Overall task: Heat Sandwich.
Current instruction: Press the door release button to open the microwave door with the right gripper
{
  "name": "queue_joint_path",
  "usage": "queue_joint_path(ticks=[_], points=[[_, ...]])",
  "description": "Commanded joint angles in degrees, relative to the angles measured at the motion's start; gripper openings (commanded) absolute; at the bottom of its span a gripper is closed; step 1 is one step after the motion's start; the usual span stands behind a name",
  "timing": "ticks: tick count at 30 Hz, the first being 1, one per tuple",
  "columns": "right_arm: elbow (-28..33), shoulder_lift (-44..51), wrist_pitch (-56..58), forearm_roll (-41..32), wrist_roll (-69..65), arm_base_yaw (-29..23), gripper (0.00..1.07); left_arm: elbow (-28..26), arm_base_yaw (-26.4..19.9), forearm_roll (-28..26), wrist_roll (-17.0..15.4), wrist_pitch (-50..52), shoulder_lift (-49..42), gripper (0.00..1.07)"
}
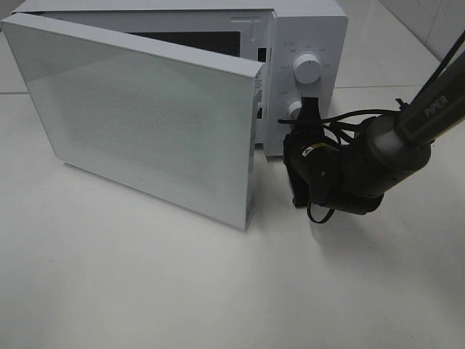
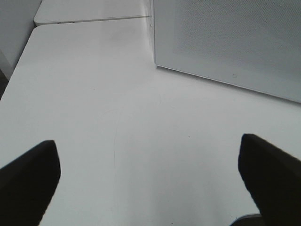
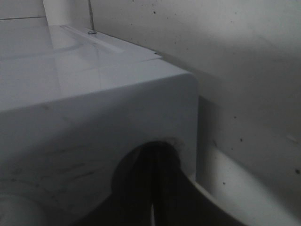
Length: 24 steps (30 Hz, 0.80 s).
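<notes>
The sandwich is out of view in all frames. The white microwave [image 1: 312, 29] stands at the back with its door [image 1: 145, 123] only partly open, hinged at the left, hiding the cavity. My right gripper [image 1: 308, 109] is shut, its tips right at the lower knob [image 1: 293, 110] of the control panel, below the upper knob [image 1: 306, 70]. In the right wrist view the dark closed fingers [image 3: 153, 188] press up against the microwave's white body [image 3: 94, 103]. My left gripper [image 2: 150, 179] is open above bare table, holding nothing, with the door's face [image 2: 225, 37] ahead of it.
The white table [image 1: 145, 291] stretches in front of the microwave. The open door juts out over the table's left half. The right arm [image 1: 407, 138] reaches in from the right edge. A seam between two tabletops [image 2: 89, 20] runs behind.
</notes>
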<state>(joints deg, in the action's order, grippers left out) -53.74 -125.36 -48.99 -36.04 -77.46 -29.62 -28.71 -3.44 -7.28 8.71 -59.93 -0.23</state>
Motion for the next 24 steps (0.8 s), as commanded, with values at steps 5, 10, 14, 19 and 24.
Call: queue_joint_path(ticks=[5, 10, 14, 19, 24], points=[[-6.0, -0.2, -11.4, 4.0, 1.0, 2.3, 0.0, 0.2, 0.3, -0.4, -0.1, 0.3, -1.2, 0.98], [-5.6, 0.1, -9.7, 3.9, 1.0, 2.3, 0.0, 0.2, 0.3, -0.4, -0.1, 0.3, -1.2, 0.98], [-5.6, 0.5, -7.6, 4.1, 0.6, 2.3, 0.0, 0.2, 0.3, -0.4, -0.1, 0.3, -1.2, 0.98], [-5.0, 1.3, -6.6, 4.3, 0.3, 2.3, 0.0, 0.2, 0.3, -0.4, -0.1, 0.3, -1.2, 0.98], [-2.1, 3.6, -3.7, 4.3, 0.3, 2.3, 0.0, 0.2, 0.3, -0.4, -0.1, 0.3, -1.2, 0.98]])
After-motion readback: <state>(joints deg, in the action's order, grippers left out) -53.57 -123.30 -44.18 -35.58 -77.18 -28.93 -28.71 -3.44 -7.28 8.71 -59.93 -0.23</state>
